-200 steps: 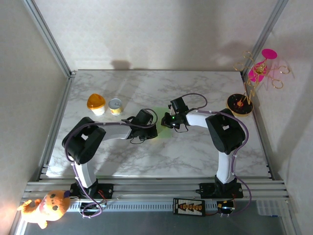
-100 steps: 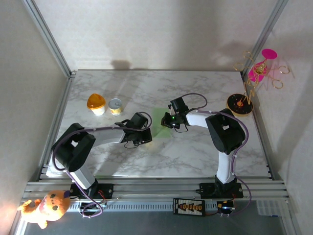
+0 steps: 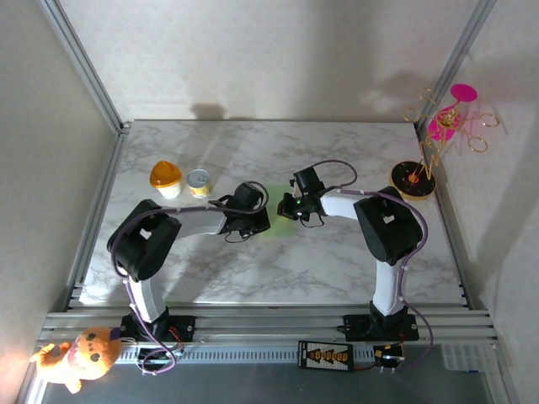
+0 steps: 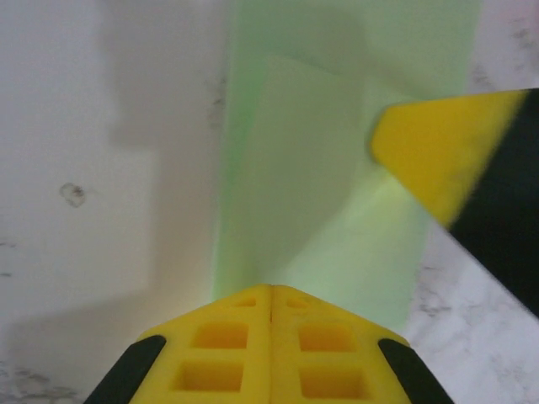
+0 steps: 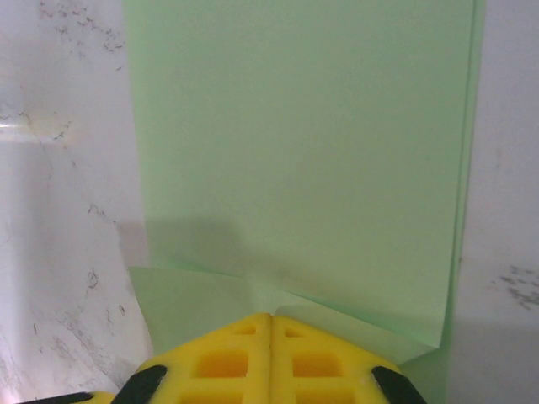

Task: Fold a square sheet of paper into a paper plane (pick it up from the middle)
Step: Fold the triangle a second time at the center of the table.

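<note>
Table (image 3: 337,261): white marble with grey veining, flat under both tools.
Square sheet of paper (image 5: 303,151): thin, matte, pale green, folded into a narrower strip with angled flaps. Lying flat beneath and ahead of both tips. Largely hidden under the wrists from above, near edge cut off behind each tip.
Left gripper (image 4: 270,290): yellow, clenched, tip on the paper; any pinch unclear.
Right gripper (image 5: 270,318): clenched likewise, close opposite the left.
</note>
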### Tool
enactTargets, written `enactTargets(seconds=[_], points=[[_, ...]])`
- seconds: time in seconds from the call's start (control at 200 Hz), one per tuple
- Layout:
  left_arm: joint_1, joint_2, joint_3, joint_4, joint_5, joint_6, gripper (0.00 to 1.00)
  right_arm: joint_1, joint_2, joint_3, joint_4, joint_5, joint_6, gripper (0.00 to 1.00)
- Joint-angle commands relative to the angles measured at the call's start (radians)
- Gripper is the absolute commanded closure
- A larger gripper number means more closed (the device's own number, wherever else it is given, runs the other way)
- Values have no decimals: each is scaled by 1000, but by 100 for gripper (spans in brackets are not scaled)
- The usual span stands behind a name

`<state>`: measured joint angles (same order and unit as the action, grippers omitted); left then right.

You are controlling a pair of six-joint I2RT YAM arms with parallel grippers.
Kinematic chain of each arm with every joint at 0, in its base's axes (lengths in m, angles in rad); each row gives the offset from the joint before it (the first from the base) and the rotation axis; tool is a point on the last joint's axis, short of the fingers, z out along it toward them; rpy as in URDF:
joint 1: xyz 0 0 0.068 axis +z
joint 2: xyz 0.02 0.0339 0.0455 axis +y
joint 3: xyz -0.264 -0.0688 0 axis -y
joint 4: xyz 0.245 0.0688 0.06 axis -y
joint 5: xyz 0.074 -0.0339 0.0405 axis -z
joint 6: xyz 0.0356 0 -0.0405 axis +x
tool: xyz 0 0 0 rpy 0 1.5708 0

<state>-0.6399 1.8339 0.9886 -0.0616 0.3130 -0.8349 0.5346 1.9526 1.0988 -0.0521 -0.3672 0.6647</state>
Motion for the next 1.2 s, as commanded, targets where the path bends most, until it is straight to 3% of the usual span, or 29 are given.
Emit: enactTargets(seconds=[0.0,0.295,0.851,1.197], points=[[-4,14,5,-35,-43,0,96,-4,5,2,-49,45,-19,96],[-5,22,-34,-58,-57,5,100,11,-113,-18,51,-41,-26,95],[-4,30,-38,-80,-67,-1,100,57,5,-15,14,-35,-31,96],[-4,40,-74,-122,-95,-17,100,-47,10,-80,62,1,-54,97]])
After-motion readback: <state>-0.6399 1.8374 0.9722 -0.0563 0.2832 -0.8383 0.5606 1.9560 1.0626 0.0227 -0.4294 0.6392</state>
